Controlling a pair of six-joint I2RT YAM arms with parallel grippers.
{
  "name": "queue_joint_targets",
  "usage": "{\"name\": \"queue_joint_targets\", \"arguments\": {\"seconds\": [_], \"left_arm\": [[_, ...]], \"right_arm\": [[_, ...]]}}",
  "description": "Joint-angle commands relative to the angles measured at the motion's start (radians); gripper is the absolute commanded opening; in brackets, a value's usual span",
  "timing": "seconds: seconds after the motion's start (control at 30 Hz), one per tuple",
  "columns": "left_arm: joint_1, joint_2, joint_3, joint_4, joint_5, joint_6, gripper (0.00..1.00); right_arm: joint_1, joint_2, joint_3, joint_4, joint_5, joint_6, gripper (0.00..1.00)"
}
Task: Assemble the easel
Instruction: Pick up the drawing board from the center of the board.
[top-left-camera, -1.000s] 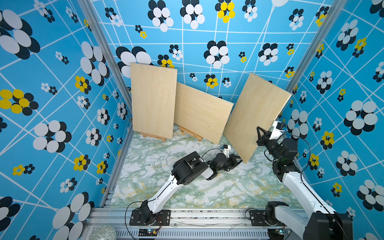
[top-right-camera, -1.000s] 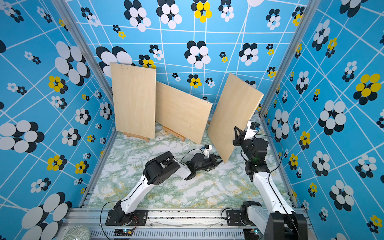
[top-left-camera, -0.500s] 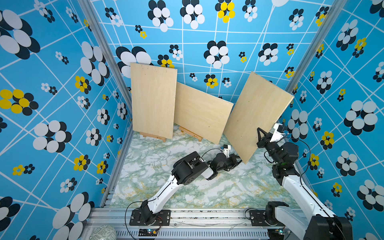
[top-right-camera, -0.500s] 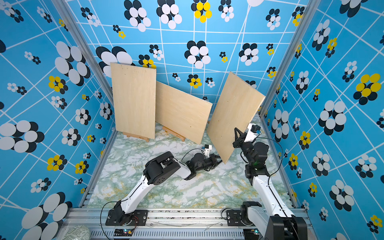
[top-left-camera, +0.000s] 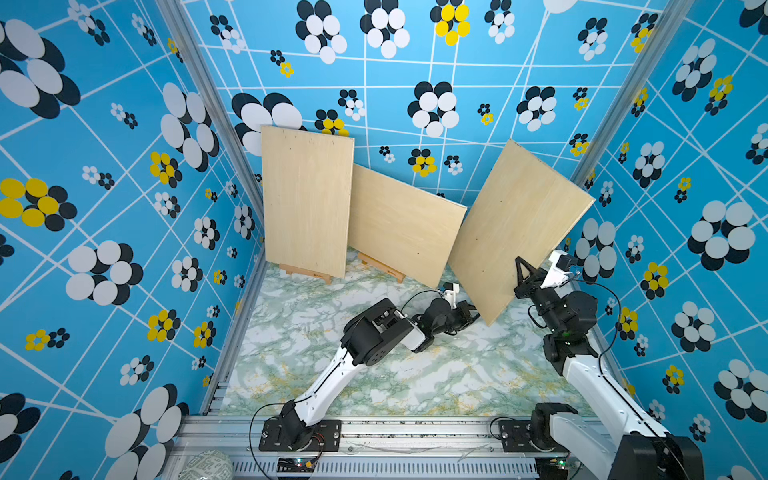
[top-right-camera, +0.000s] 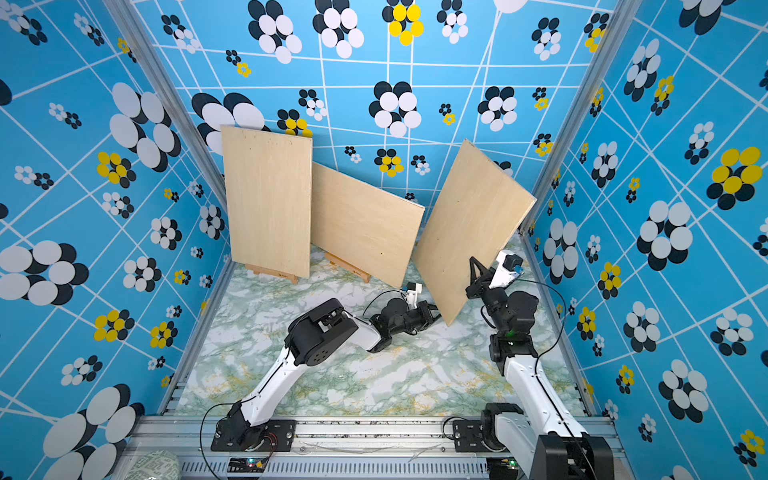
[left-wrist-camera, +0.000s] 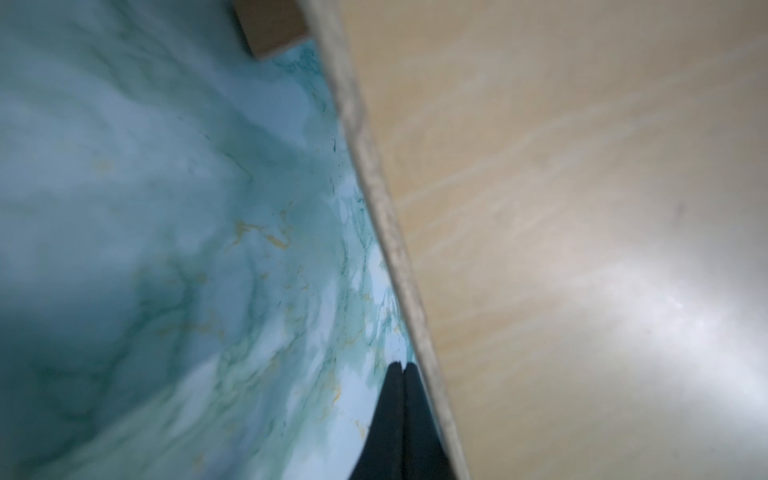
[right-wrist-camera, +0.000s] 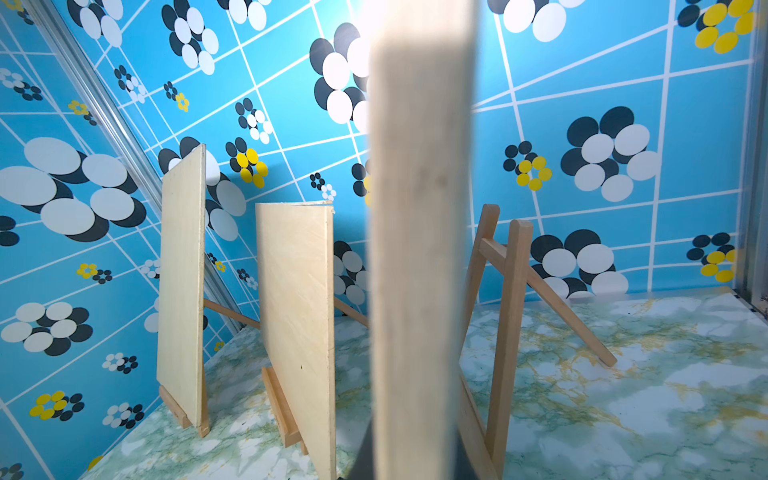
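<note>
A bare wooden easel (right-wrist-camera: 513, 316) stands on the marble floor, seen only in the right wrist view just behind the board I hold. That plywood board (top-left-camera: 515, 224) (top-right-camera: 469, 220) hangs tilted at the right, lower corner near the floor. My right gripper (top-left-camera: 524, 270) (top-right-camera: 477, 270) is shut on its right edge; the blurred edge (right-wrist-camera: 419, 208) runs up between the jaws of the right gripper (right-wrist-camera: 413, 461). My left gripper (top-left-camera: 471, 311) (top-right-camera: 432, 311) (left-wrist-camera: 402, 365) is shut and empty, its tips beside the board's lower edge (left-wrist-camera: 386, 216).
Two more boards lean on easels at the back: an upright board (top-left-camera: 307, 199) (right-wrist-camera: 183, 282) at the left and a tilted board (top-left-camera: 403, 224) (right-wrist-camera: 299, 316) in the middle. A wooden block end (left-wrist-camera: 274, 29) shows past the board's edge. Patterned walls close in on three sides.
The held board has turned slightly, and my right gripper has barely moved. The left arm has moved slightly.
</note>
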Motion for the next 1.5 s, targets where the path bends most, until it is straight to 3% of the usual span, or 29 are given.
{"name": "queue_joint_targets", "arguments": {"seconds": [0.0, 0.83, 1.47], "left_arm": [[0.021, -0.037, 0.068, 0.06, -0.007, 0.05, 0.0], [0.02, -0.07, 0.174, -0.012, 0.033, 0.082, 0.0], [0.026, -0.016, 0.315, -0.095, 0.055, 0.082, 0.01]], "right_arm": [[0.017, -0.038, -0.007, 0.133, -0.059, 0.045, 0.0], [0.016, -0.103, 0.012, 0.153, -0.023, 0.021, 0.0], [-0.015, -0.051, 0.055, 0.159, -0.028, 0.006, 0.0]]}}
